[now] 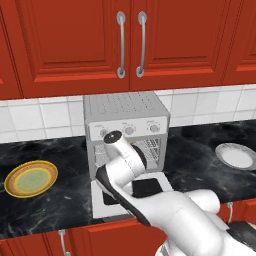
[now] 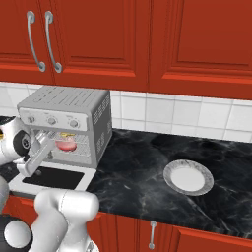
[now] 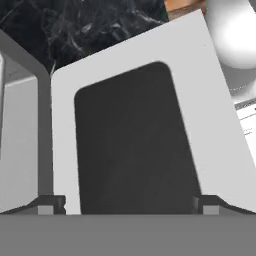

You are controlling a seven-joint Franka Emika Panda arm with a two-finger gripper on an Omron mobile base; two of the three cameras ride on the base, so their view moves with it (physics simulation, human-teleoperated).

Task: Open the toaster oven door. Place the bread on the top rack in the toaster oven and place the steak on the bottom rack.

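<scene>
gripper [image 3: 128, 202]: fingers spread wide, one dark tip [image 3: 50, 204] at each lower corner of the hand view, nothing between them but open air. toaster oven door [image 3: 135, 135]: dropped flat, lying straight ahead of the fingertips, its black window spanning the gap between them; whether the tips touch the panel cannot be told. toaster oven [image 1: 125, 117]: silver-grey box at the back of the counter, three knobs across the front, cavity open beyond the fingers. steak [image 2: 66, 144]: pinkish-red slab inside the cavity, resting on a wire shelf, seemingly the lower one, though the right base view is too coarse to be sure. wire racks [image 1: 152, 150]: thin silver grids showing in the cavity to one side of the arm. yellow-rimmed plate [image 1: 31, 178]: green centre, on the counter well off to the left of the fingers. white-grey plate [image 2: 188, 177]: round, on the counter well off to the right of the fingers. counter [image 2: 133, 167]: black marbled stone. red cabinets [image 1: 75, 45]: above, with silver handles.
</scene>
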